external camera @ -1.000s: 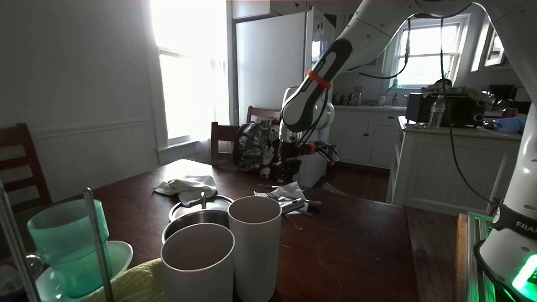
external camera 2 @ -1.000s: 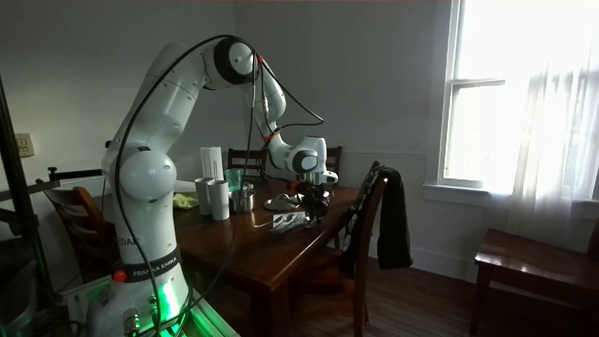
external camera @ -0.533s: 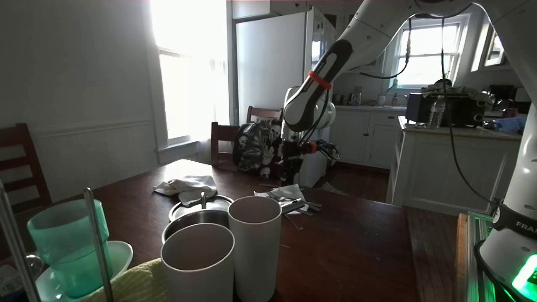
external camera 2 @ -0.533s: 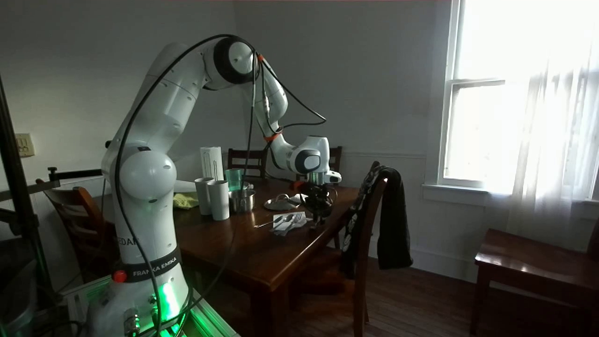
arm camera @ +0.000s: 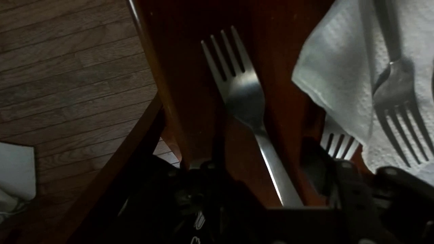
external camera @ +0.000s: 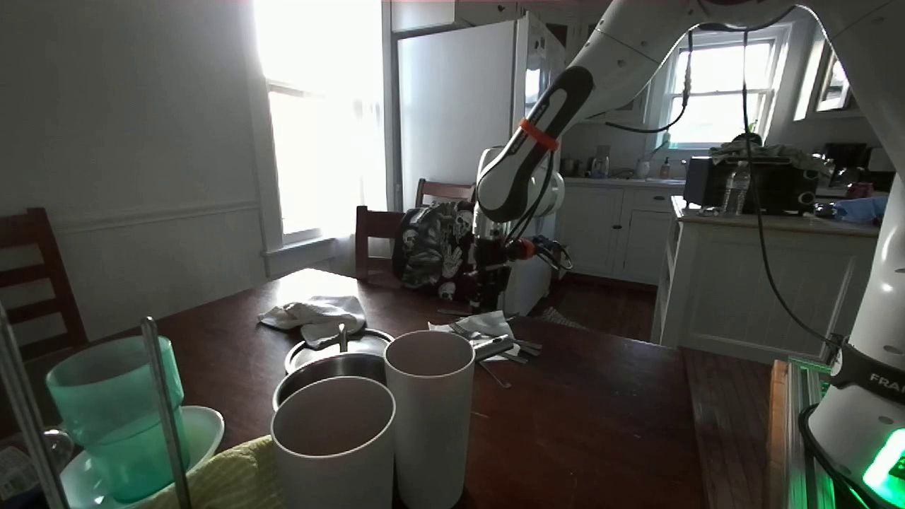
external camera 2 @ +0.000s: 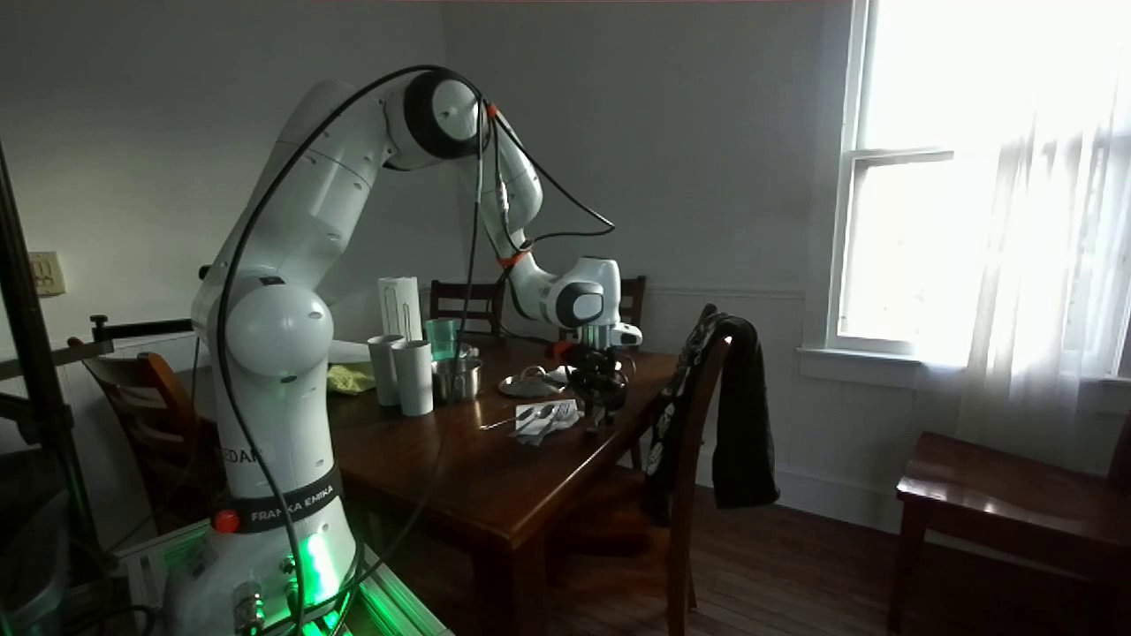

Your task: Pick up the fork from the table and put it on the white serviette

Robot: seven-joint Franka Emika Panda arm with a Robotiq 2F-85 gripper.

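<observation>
A silver fork (arm camera: 247, 98) lies on the dark brown table (arm camera: 203, 135), near its edge, in the wrist view. My gripper (arm camera: 264, 150) is open. Its dark fingers stand on either side of the fork's handle, apart from it; the handle's end is hidden behind the gripper. The white serviette (arm camera: 334, 64) lies to the right with another fork (arm camera: 395, 86) on it. More fork tines (arm camera: 339, 142) show from under its corner. In both exterior views the gripper (external camera: 486, 300) (external camera 2: 598, 415) points down beside the serviette (external camera: 495, 323), close to the table top.
A chair with a dark patterned garment (external camera: 435, 244) stands by the table edge near the gripper. A pot lid (external camera 2: 527, 384), a steel pot (external camera 2: 458, 380), tall white cups (external camera 2: 413, 378) and a white cloth (external camera: 322, 311) stand or lie on the table (external camera: 601, 410).
My gripper has moved a little away from the serviette, toward the table's edge. The serviette and its cutlery have settled lower. Over the last half second it has barely shifted.
</observation>
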